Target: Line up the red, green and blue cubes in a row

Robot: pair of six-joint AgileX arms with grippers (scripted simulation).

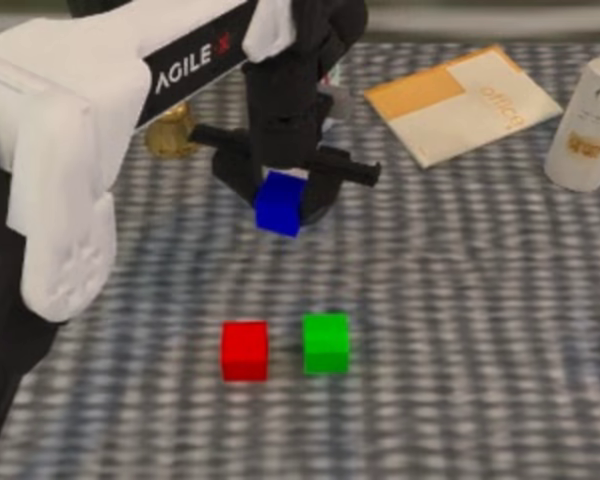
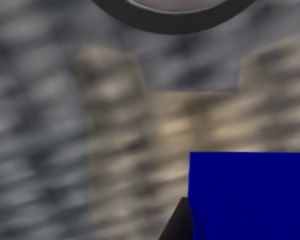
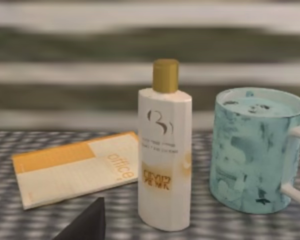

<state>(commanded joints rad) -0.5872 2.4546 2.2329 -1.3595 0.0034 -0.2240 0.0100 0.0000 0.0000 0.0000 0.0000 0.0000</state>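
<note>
Overhead, the left gripper (image 1: 280, 195) holds the blue cube (image 1: 279, 203) in its fingers above the grey woven bench (image 1: 460, 330). Red cube (image 1: 244, 350) and green cube (image 1: 326, 343) sit side by side nearer the front; a booklet (image 1: 460, 103) and bottle (image 1: 587, 125) stand behind.

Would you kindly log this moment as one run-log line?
left gripper: shut on blue cube, raised behind row | red cube, green cube: side by side on table, apart | right arm: parked
</note>
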